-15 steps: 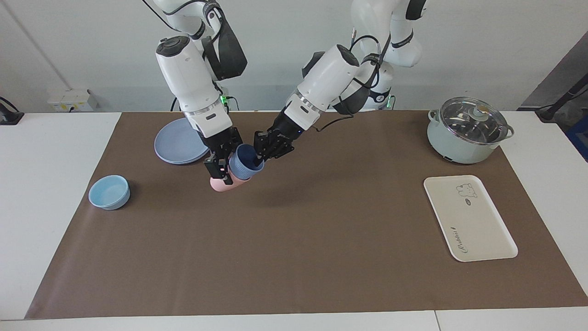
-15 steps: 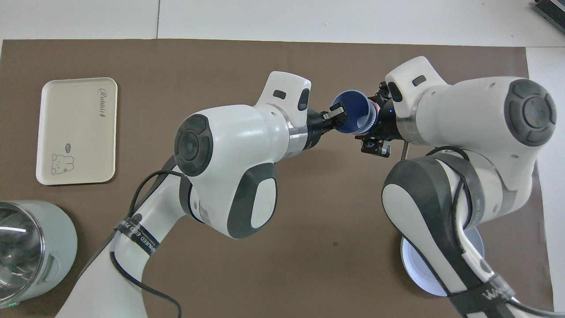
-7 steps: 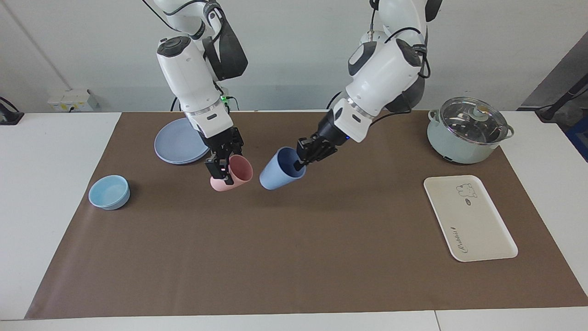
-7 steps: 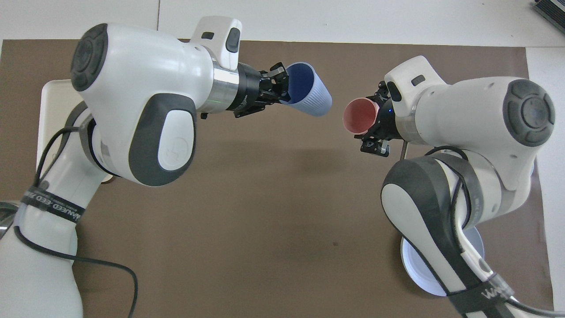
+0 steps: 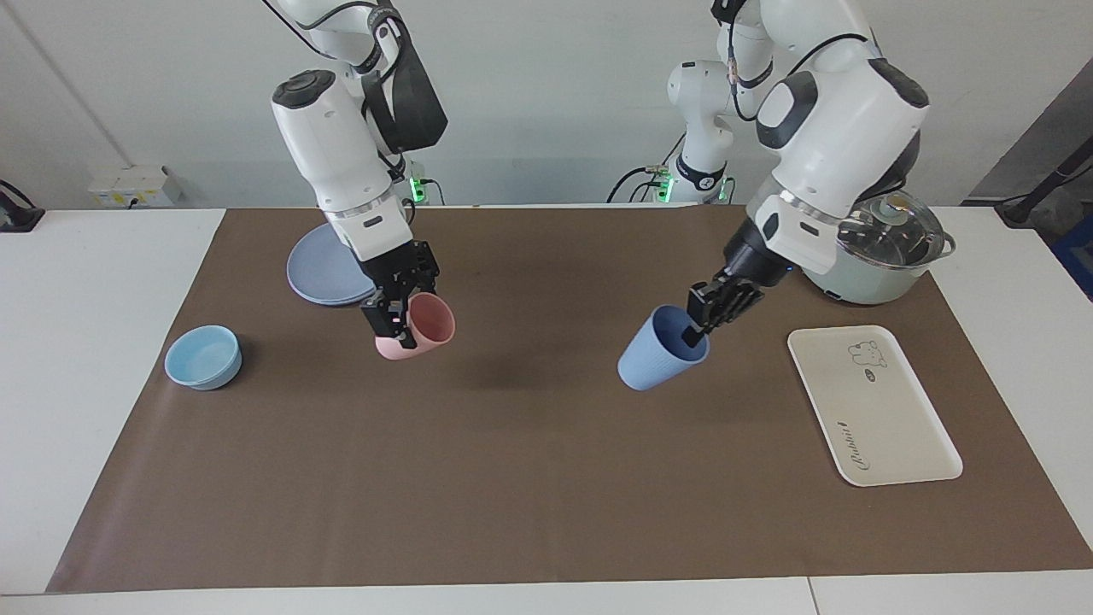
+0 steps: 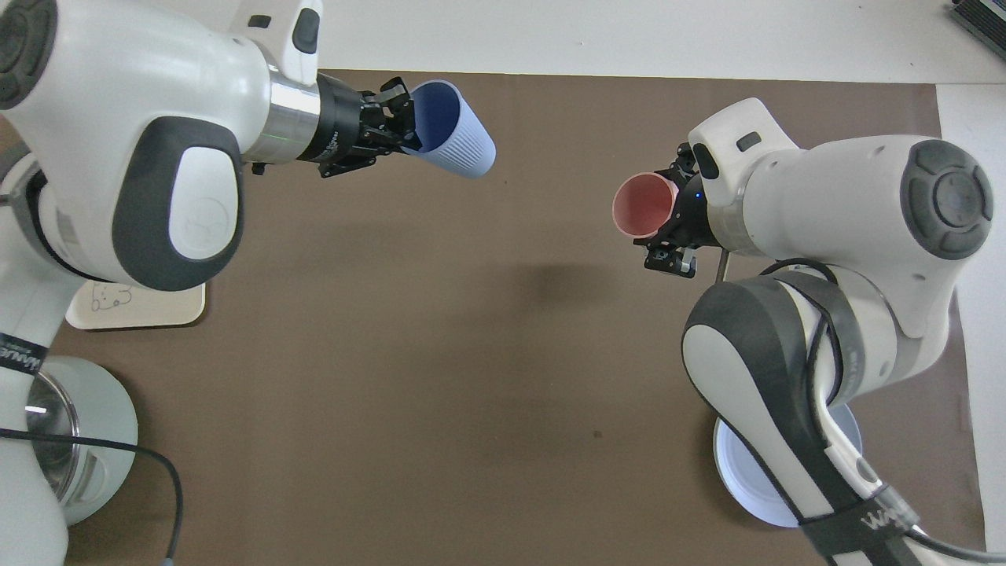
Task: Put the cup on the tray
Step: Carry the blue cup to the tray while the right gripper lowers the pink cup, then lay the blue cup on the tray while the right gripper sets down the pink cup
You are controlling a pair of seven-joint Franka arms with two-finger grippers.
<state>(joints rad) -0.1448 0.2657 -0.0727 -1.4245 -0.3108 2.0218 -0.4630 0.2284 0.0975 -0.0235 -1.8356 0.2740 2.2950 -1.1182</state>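
While the left claw (image 5: 696,329) hangs over the brown mat (image 5: 546,478) with the blue cup (image 5: 659,350) pinched by its rim, we log it as clamped tight on the cup wall, one finger inside the mouth and one outside. We see the cup tilted in the air, mouth up toward the claw, base pointing down and away toward the right arm's end of the table, so its long axis is slanted, not upright. We note the tray (image 5: 888,427) lies from this claw toward the left arm's end of the table, low on the mat and apart from the cup, with its long side running away from the robots. We judge the coming move as a short carry sideways to over the tray, then a wrist turn to stand the cup up before lowering. We count the left arm as the nearer one to the tray.

We log the right claw (image 5: 394,323) over the mat near the blue plate (image 5: 320,265), shut on the pink cup (image 5: 418,329), also tilted; that arm is starting to move too. The pot (image 5: 888,256) sits just past the tray, closer to the robots; watch the elbow there.
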